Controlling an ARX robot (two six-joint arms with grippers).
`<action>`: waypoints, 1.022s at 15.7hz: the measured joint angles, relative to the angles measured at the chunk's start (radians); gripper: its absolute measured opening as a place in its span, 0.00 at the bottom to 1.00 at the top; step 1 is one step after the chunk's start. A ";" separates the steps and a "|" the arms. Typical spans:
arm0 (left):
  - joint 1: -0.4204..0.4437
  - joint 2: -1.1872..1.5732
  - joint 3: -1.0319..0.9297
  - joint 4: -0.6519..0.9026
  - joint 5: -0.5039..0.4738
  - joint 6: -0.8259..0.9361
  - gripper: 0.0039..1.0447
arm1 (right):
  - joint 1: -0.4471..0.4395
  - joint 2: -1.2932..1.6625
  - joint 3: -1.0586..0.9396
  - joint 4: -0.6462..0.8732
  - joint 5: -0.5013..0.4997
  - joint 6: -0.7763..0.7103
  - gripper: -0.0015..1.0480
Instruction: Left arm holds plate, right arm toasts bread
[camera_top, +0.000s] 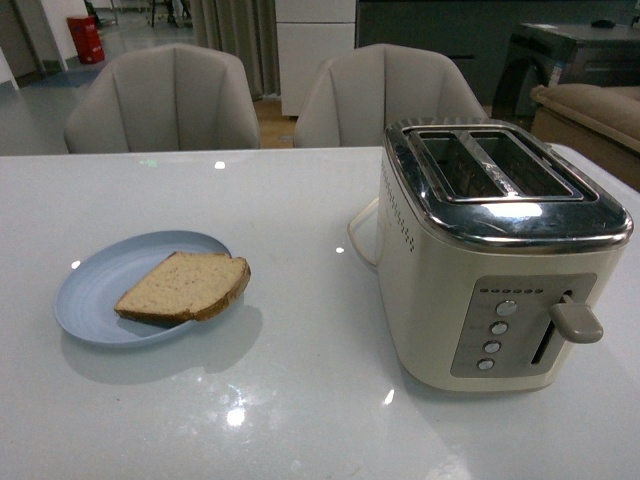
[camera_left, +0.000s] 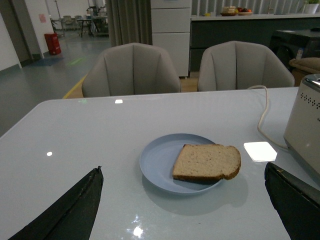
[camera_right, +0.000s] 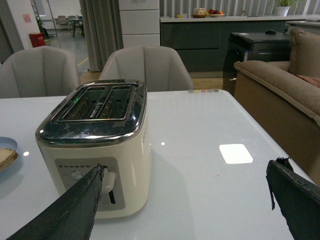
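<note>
The pale-blue plate (camera_top: 100, 285) lies on the white table at the left, and the half-slice of bread (camera_top: 185, 286) rests on its right part, overhanging the rim. Both also show in the left wrist view: plate (camera_left: 157, 162), bread (camera_left: 207, 161). My left gripper (camera_left: 184, 172) is open and empty, short of the plate, its dark fingers wide apart. My right gripper (camera_right: 186, 170) is open and empty, beside the cream toaster (camera_right: 100, 150). The toaster (camera_top: 500, 250) has two empty slots and its lever (camera_top: 576, 320) up. Neither arm shows in the front view.
The toaster's white cord (camera_left: 262, 112) loops on the table behind it. Two beige chairs (camera_top: 165, 100) (camera_top: 385, 95) stand at the table's far edge. A sofa (camera_right: 280, 85) is off the table's right side. The plate's edge with bread shows at the right wrist view's edge (camera_right: 6, 152).
</note>
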 joint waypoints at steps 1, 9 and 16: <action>0.000 0.000 0.000 0.000 0.000 0.000 0.94 | 0.000 0.000 0.000 0.000 0.000 0.000 0.94; 0.000 0.000 0.000 0.000 0.000 0.000 0.94 | 0.000 0.000 0.000 0.000 0.000 0.000 0.94; 0.000 0.000 0.000 0.000 0.000 0.000 0.94 | 0.000 0.000 0.000 0.000 0.000 0.000 0.94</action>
